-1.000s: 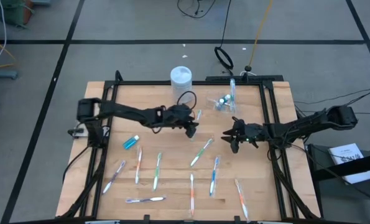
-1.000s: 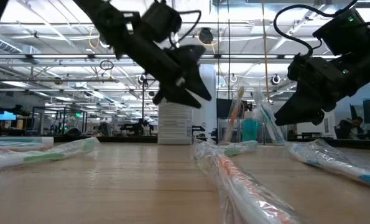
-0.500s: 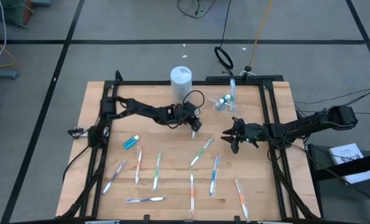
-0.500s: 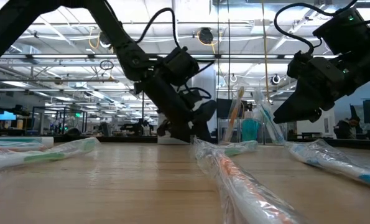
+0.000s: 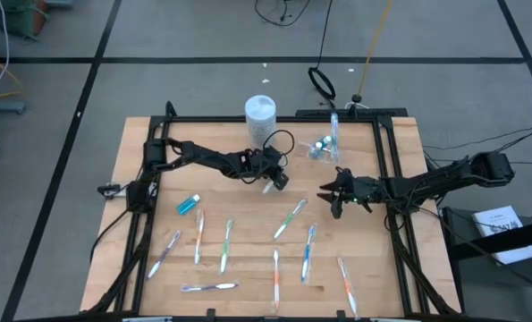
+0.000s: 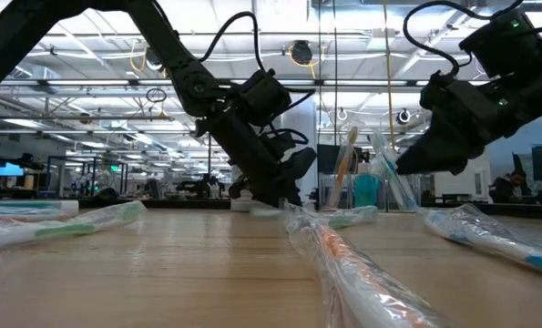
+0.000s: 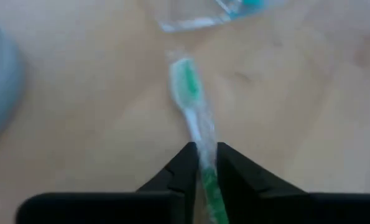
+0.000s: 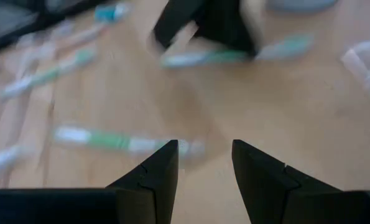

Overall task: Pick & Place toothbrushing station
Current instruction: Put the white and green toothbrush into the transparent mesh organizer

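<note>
My left gripper (image 5: 276, 183) is low over the table's middle, shut on a green-and-white toothbrush (image 7: 186, 84) in a clear wrapper. My right gripper (image 5: 331, 201) hovers open and empty to its right, above another green toothbrush (image 8: 110, 140). A clear cup (image 5: 324, 148) with brushes leaning in it stands behind them. Several wrapped toothbrushes (image 5: 290, 218) lie flat on the near half of the table. A blue bottle lies at the left. My left gripper pinches the toothbrush's handle (image 7: 203, 146) between its two fingers. The fingers slant down from the table's left. The brush's green head end (image 7: 185, 74) sticks out past the fingertips. The brush is at table height; whether it is lifted clear, I cannot tell.
A white lidded canister (image 5: 259, 110) stands at the far edge, left of the cup. Black frame rails (image 5: 386, 161) run along the table's sides. Bare wood shows between the two grippers and at the far left.
My left gripper has come down from well above the table to table height by the toothbrush near the cup, and has stayed low there. My right gripper has kept its place, open.
</note>
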Controlling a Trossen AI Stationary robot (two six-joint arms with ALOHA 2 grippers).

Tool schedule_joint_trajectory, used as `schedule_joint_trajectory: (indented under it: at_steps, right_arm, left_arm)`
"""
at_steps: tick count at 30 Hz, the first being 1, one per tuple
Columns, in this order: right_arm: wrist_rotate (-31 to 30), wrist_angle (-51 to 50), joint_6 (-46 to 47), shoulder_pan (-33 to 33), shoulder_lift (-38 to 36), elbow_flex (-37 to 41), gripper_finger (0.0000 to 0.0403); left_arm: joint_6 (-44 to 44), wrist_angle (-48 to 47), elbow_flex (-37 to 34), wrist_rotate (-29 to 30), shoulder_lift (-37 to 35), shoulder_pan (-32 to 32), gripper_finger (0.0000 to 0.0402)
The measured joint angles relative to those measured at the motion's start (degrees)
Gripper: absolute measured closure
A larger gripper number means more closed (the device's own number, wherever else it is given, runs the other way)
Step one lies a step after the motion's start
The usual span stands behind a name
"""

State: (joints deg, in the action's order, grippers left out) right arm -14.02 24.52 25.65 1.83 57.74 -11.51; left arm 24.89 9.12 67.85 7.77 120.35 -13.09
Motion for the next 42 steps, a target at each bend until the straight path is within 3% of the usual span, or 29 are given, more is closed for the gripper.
schedule_joint_trajectory:
  at_steps: [4, 13, 20, 24, 33, 42]
  right_arm:
    - [-6.21, 6.12, 0.87, -0.06, 0.04, 0.00, 0.0261]
    - [-5.41, 18.07, 5.65, 0.72, 2.09, -0.04, 0.0261]
    - [-5.38, 36.82, -1.39, 4.47, 12.20, -0.07, 0.0261]
    - [-5.38, 47.83, -6.49, 6.36, 19.11, -2.53, 0.0261]
    - [-5.51, 48.87, -13.43, 6.93, 26.12, -11.96, 0.0264]
    - [-5.48, 50.79, -20.20, 7.65, 26.34, -12.28, 0.0317]
  left_arm:
    - [-2.38, 0.57, -0.15, -2.05, -1.46, 1.35, 0.0384]
    - [-11.97, 1.97, -0.07, -0.37, -11.61, 8.32, 0.0390]
    - [-14.76, 1.48, -0.07, 6.34, -17.95, 13.12, 0.0392]
    - [-16.49, 3.27, -0.07, 6.97, -19.72, 15.18, 0.0399]
    - [-17.69, 4.29, -0.07, 7.83, -20.02, 18.01, 0.0398]
    - [-18.47, 4.33, -0.02, 12.49, -20.10, 19.37, 0.0398]
